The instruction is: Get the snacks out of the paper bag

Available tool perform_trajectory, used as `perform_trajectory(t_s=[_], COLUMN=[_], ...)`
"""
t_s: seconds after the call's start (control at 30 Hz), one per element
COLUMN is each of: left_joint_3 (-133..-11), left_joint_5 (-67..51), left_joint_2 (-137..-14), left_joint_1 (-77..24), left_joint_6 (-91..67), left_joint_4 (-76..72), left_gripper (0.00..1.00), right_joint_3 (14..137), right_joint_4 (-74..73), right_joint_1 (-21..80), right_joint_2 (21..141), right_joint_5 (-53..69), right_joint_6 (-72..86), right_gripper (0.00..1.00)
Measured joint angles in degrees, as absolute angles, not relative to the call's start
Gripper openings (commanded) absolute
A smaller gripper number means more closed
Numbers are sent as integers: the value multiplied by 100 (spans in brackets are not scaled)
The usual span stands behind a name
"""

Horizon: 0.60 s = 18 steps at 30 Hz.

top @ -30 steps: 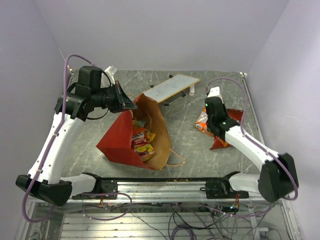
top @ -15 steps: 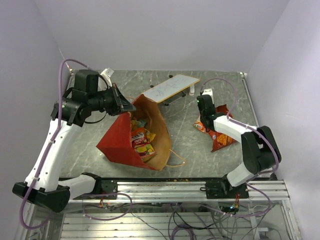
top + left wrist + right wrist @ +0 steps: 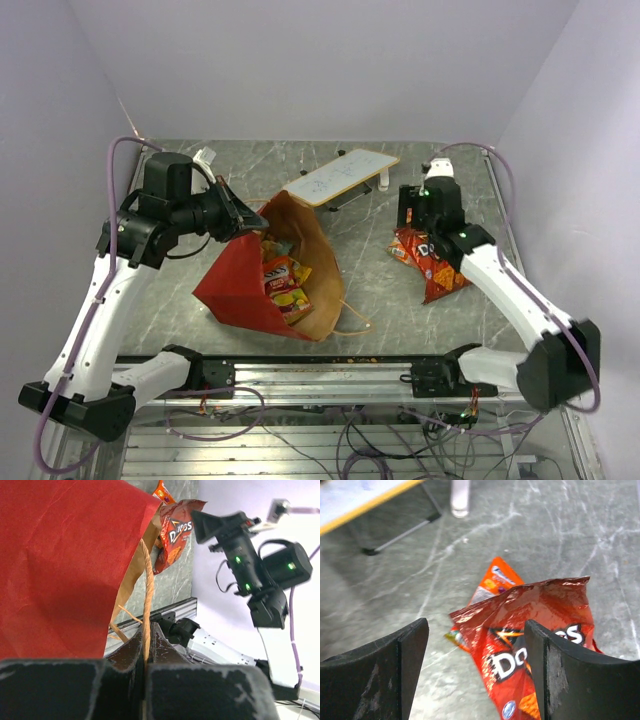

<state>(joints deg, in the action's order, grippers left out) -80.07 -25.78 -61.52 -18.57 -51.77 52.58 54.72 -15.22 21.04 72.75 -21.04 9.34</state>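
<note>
1 paper bag (image 3: pixel 235 282) handle is clamped in the left gripper (image 3: pixel 146 630), exposing snacks (image 3: pixel 285 285); the right gripper (image 3: pixel 476 630) is spread above the Doritos packet (image 3: pixel 542 625).

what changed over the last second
The right gripper drew back toward the far edge, off the Doritos bag, and hangs open near it. The left gripper stays shut on the paper bag handle; the snacks inside haven't moved.
</note>
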Motion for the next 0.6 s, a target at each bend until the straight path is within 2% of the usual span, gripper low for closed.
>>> perform_trajectory(t_s=[0.3,0.47,0.6], left_joint_3=[-7996,-7887,-7883], left_joint_5=[-2526,-2486,-2484], left_joint_2=[-6156,-6101,-6101], left_joint_1=[-1857,-1857,-1857], left_joint_6=[-5297,-5363,-5400], left_joint_4=[5304,5308,5306], left_gripper=[7,7,7], right_joint_3=[4834,4506,4727], right_joint_4=[-1638,-1048,-703], right_joint_1=[2390,3691,4936], right_joint_2=[5586,5264,5813], right_joint_5=[108,803,816], right_joint_6=[1584,1892,1905], right_gripper=[74,71,66])
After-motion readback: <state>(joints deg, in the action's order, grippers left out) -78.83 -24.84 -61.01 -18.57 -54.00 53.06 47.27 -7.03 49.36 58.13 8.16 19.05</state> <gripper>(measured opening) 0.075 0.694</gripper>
